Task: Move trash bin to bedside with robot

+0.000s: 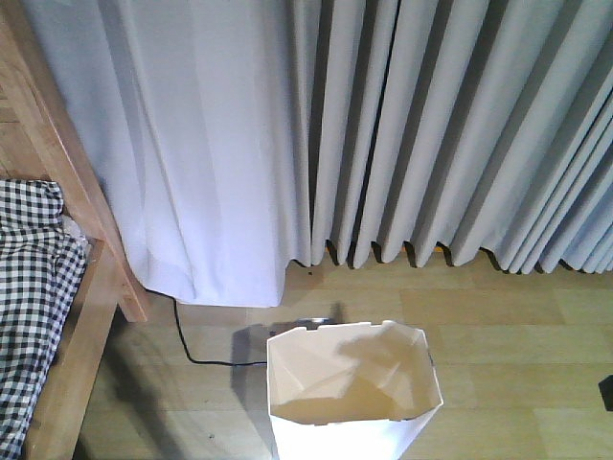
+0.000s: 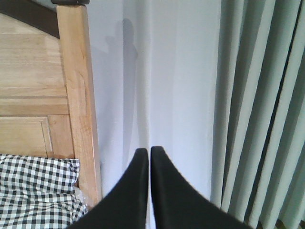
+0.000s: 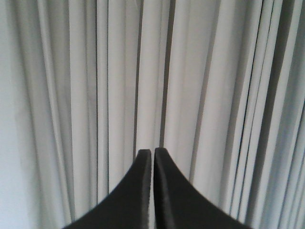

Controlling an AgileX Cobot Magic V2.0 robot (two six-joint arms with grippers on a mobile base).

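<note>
The white trash bin (image 1: pixel 352 388) stands on the wood floor at the bottom middle of the front view, empty, its cream inside showing. The bed's wooden frame (image 1: pixel 67 182) with the black-and-white checked cover (image 1: pixel 29 278) is at the left, a short gap from the bin. In the left wrist view the bed post (image 2: pixel 78 95) and cover (image 2: pixel 38 191) show at left; my left gripper (image 2: pixel 146 151) is shut, holding nothing, facing the curtain. My right gripper (image 3: pixel 153 151) is shut and empty, facing curtain folds. Only the tip of my right arm shows in the front view.
Pale grey curtains (image 1: pixel 383 125) hang to the floor across the back. A black cable (image 1: pixel 196 350) runs over the floor between bed and bin. The dark tip of my right arm shows at the right edge. A small grey object (image 1: pixel 305 324) sits behind the bin.
</note>
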